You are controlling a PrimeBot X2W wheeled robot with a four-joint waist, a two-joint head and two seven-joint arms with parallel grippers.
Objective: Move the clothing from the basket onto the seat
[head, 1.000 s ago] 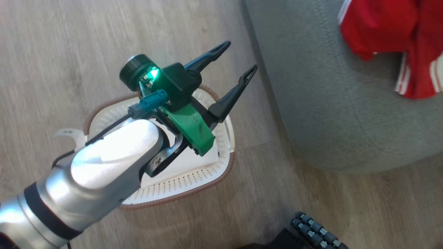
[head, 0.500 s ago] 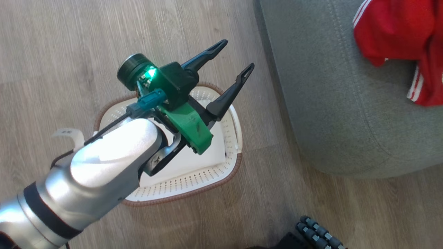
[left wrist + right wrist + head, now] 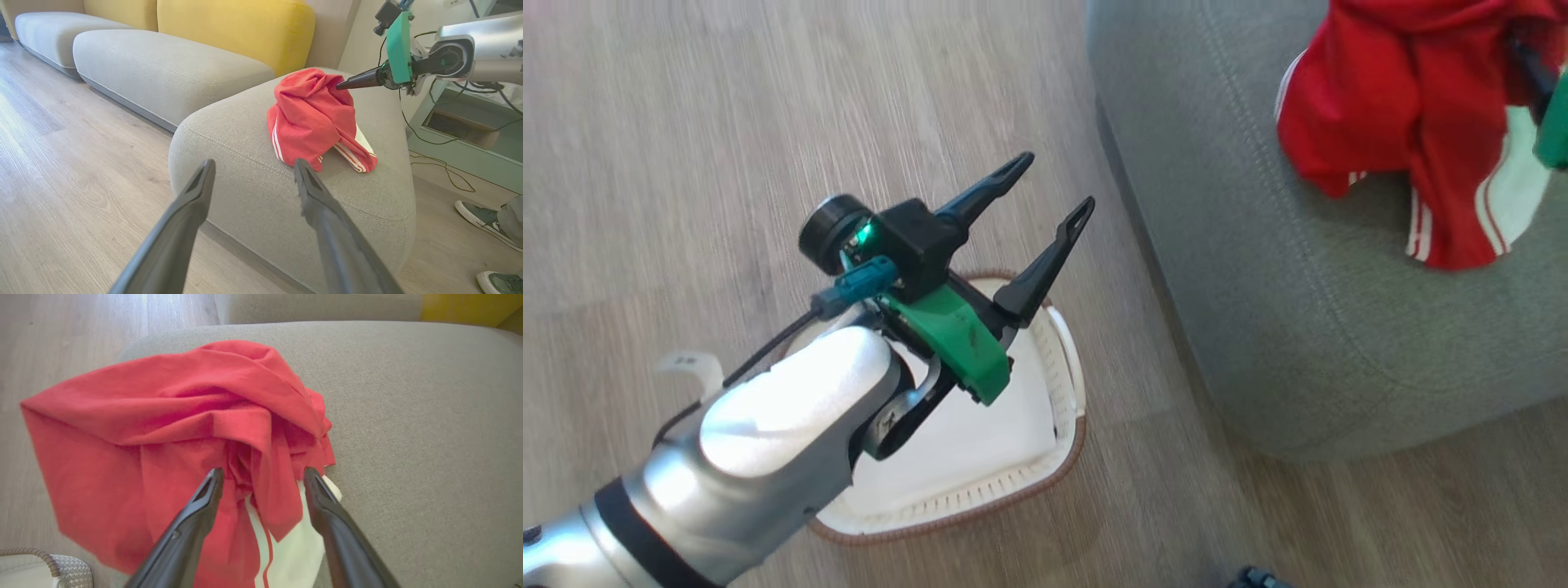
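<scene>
At the left, the left gripper (image 3: pixel 1055 184) hangs above the basket (image 3: pixel 1068 371), its two dark fingers spread wide and holding nothing; they point up and right, toward the seat. The basket stands on the wooden floor (image 3: pixel 686 122), partly under the silver forearm, its white bottom and brown rim showing near the seat's left edge but apart from it. To the right the seat (image 3: pixel 1258 286) rises from the floor, grey-green with a pale seam along its rounded edge. The clothing (image 3: pixel 1380 98) lies on top of the seat toward the far right, bunched in a red heap with white stripes and a white panel at its near side, well apart from the left gripper. At the far right, the right gripper (image 3: pixel 263 470) is at that heap with its jaws apart: in the right wrist view a twisted fold of red fabric sits between the two fingers, which stand wide on either side of it. In the left wrist view one fingertip touches the top of the heap
</scene>
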